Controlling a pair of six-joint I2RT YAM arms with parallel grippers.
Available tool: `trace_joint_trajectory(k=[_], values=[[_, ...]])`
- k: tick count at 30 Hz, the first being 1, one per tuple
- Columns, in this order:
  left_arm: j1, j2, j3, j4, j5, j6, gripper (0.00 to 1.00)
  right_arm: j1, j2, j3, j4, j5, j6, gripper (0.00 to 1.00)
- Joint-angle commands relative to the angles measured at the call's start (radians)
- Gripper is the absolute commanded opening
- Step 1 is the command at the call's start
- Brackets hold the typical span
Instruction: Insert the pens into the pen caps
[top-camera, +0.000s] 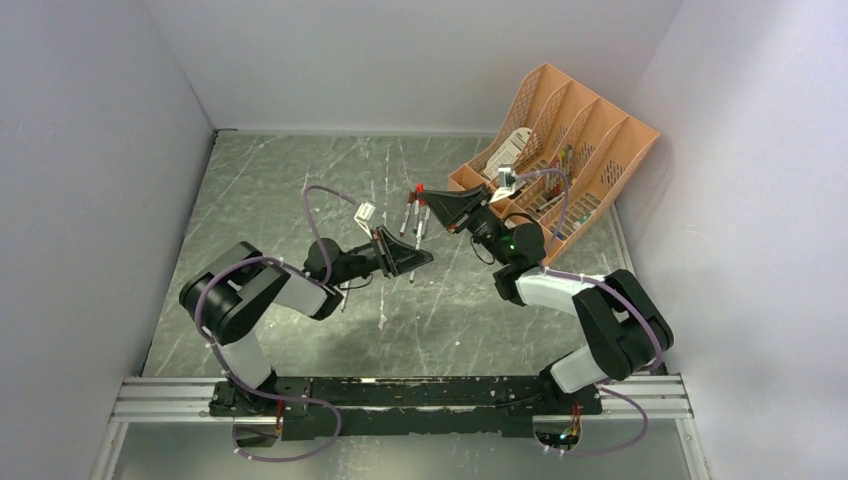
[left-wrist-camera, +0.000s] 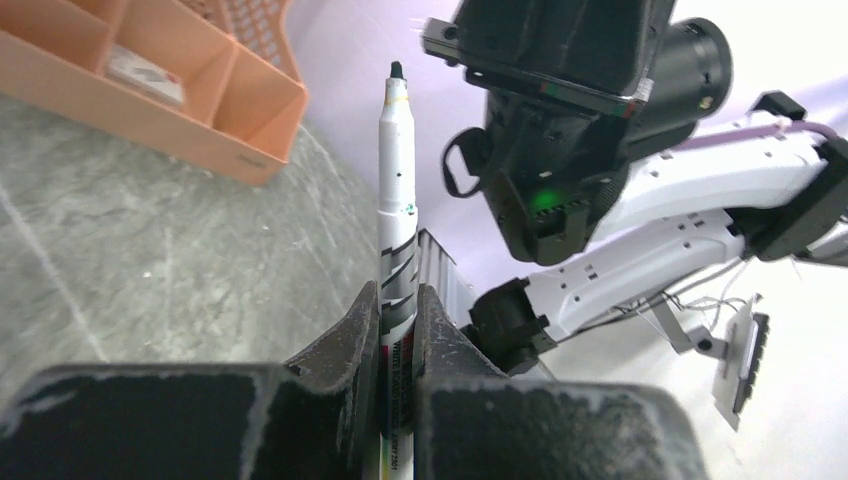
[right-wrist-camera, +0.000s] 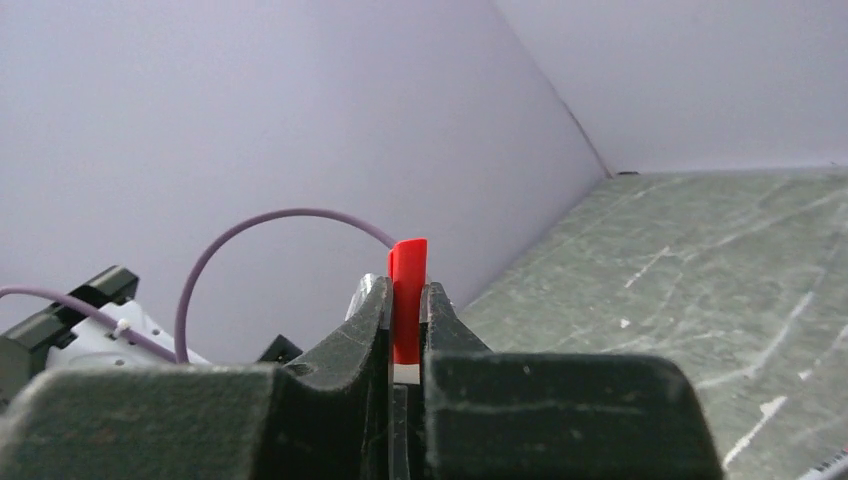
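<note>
Overall: grey marbled tabletop (top-camera: 280, 200) walled in by pale panels, both arms reaching in over its middle.
Left gripper (top-camera: 415, 258): clamped on a thin whitish-grey marker pen (left-wrist-camera: 397, 180); jaws closed tight on the printed lower barrel.
Held pen: uncapped, dark tip (left-wrist-camera: 396, 70) stuck out past the fingers toward the right gripper's fingertips; the barrel ran straight along the jaw line.
Right gripper (top-camera: 425, 195): closed on a small red plastic cap (right-wrist-camera: 408, 270), which was pinched between the two fingers with its upper part sticking out above them.
Cap position: above the tabletop, a little toward the far edge from centre; showed as a red dot at the gripper tip in the top view (top-camera: 419, 188).
Gripper spacing: tips near each other but apart, left one nearer the near edge.
Loose pens (top-camera: 404, 222): a few thin barrels with red ends lay flat on the tabletop just beyond the left gripper, beside the right one.
Organiser: orange plastic desk organiser (top-camera: 590, 130) sat at the far right corner, with mixed items in its compartments that were too small to tell.
</note>
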Motion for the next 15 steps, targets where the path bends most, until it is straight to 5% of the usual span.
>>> trace_joint_trajectory(k=[1,15], values=[[-0.027,-0.004,0.045,0.333,0.040,-0.028,0.07,-0.006,-0.015,0.014,0.083,-0.067,0.011,0.00],[-0.038,-0.074,0.075,0.336,0.060,-0.011,0.07,-0.007,-0.022,0.003,0.040,-0.085,-0.039,0.00]])
